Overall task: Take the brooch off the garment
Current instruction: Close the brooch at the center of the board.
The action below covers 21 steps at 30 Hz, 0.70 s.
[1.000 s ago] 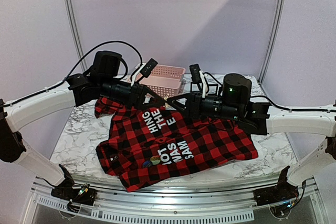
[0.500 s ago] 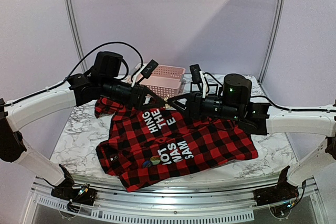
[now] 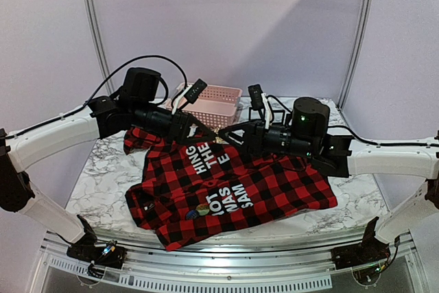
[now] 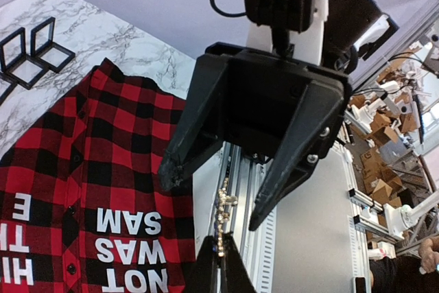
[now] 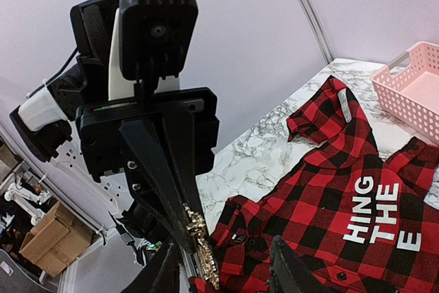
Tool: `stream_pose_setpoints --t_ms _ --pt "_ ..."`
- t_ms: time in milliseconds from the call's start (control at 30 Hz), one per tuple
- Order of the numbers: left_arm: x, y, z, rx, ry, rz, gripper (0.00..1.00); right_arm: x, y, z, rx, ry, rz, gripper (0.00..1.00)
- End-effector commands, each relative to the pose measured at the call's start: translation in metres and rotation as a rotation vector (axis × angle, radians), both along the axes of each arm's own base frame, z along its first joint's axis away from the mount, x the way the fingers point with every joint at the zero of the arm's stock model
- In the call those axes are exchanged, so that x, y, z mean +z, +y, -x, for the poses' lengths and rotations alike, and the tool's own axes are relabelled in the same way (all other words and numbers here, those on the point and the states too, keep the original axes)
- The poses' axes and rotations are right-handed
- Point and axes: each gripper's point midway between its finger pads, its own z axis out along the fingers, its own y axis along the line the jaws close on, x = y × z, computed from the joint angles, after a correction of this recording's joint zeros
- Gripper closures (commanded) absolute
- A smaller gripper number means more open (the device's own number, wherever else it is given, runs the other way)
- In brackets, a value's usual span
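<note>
Marble table (image 3: pixel 103 162) carries the shirt (image 3: pixel 274 183). Left pincer (image 4: pixel 219 250) pinches the brooch (image 4: pixel 223 205). Right pincer (image 4: pixel 212 198), spread around it, should close squarely before the left lets go.

Garment (image 4: pixel 82 162) cropped; lettering (image 4: pixel 130 223) partly hidden

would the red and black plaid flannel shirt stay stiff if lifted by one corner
Probably not: the red-and-black plaid flannel shirt lies rumpled and creased, so it would likely droop. Spread wide over the marble table, it would probably drag and bunch rather than slide.
</note>
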Motion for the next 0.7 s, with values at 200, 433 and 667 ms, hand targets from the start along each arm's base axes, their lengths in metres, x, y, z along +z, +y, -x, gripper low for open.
stream_pose_setpoints --t_ms 200,433,667 --pt "0.001 -0.001 -0.006 0.009 -0.003 -0.008 1.0 0.019 -0.014 0.01 0.015 -0.05 -0.051 0.44" --pt "0.003 -0.001 -0.004 0.0 -0.004 -0.001 1.0 0.013 -0.025 0.007 0.012 -0.027 -0.043 0.45" --pt "0.005 -0.001 -0.002 -0.014 -0.004 0.009 1.0 0.008 -0.018 0.01 0.053 -0.015 -0.032 0.54"
